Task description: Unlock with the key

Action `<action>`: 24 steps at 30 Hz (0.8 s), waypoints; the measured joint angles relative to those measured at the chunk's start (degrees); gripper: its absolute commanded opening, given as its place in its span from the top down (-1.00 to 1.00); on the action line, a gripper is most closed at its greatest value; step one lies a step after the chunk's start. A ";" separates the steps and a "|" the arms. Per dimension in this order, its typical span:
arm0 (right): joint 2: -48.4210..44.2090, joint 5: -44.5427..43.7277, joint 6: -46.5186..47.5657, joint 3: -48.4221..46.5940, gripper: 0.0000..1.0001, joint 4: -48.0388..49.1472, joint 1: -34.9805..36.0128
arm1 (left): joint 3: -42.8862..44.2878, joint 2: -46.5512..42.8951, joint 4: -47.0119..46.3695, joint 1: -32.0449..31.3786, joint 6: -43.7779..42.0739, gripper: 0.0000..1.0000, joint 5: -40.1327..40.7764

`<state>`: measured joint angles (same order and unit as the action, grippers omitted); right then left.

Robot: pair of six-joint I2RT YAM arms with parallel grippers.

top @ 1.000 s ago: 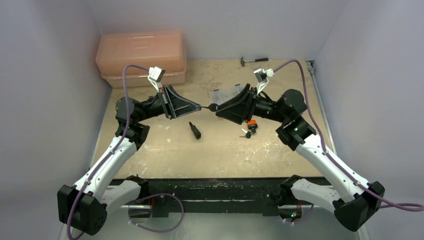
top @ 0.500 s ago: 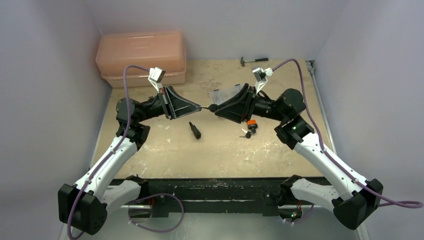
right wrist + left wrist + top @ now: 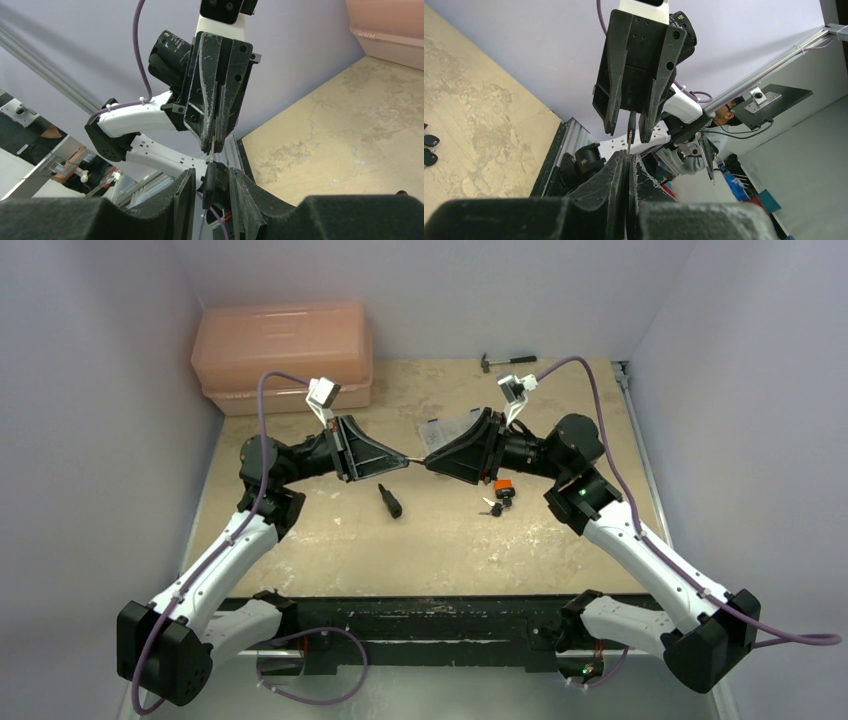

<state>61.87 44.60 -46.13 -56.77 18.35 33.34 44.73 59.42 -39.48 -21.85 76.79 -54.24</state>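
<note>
I think this is the hand-over step: the left gripper [image 3: 628,159] pinches the key [image 3: 215,184] by its blade, up in the air over the table [image 3: 450,540], and the right gripper [image 3: 428,460] at its 3 o'clock, fingers [image 3: 184,194] spread around the black head, must squeeze next.

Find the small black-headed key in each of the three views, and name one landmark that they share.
Top external: the key shows mid-picture, between the tips of the left gripper and right gripper.
Left wrist: the key stands at centre, blade pinched in the near fingers.
Right wrist: the key is low centre, black head between the near fingers.
Shared landmark: the tan table.
</note>
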 measured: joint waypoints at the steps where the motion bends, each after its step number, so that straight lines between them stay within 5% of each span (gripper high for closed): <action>1: 0.00 0.02 0.00 0.00 0.27 -0.02 0.00 | -0.02 0.00 0.04 -0.04 -0.09 1.00 0.00; 17: -0.85 1.55 0.31 -0.15 0.42 -1.68 0.00 | -0.02 0.15 0.61 -0.07 -1.03 1.00 0.07; 21: -0.81 1.55 0.55 -0.20 0.62 -1.68 -0.02 | 0.00 0.15 0.68 -0.15 -1.22 1.00 0.04; 24: -0.68 1.51 0.81 -0.22 0.95 -1.81 -0.11 | -0.02 0.15 1.01 -0.31 -1.44 1.00 0.04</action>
<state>61.19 46.11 -45.32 -56.99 16.53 33.23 44.71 59.57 -38.48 -22.15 75.35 -54.19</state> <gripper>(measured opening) 0.172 0.032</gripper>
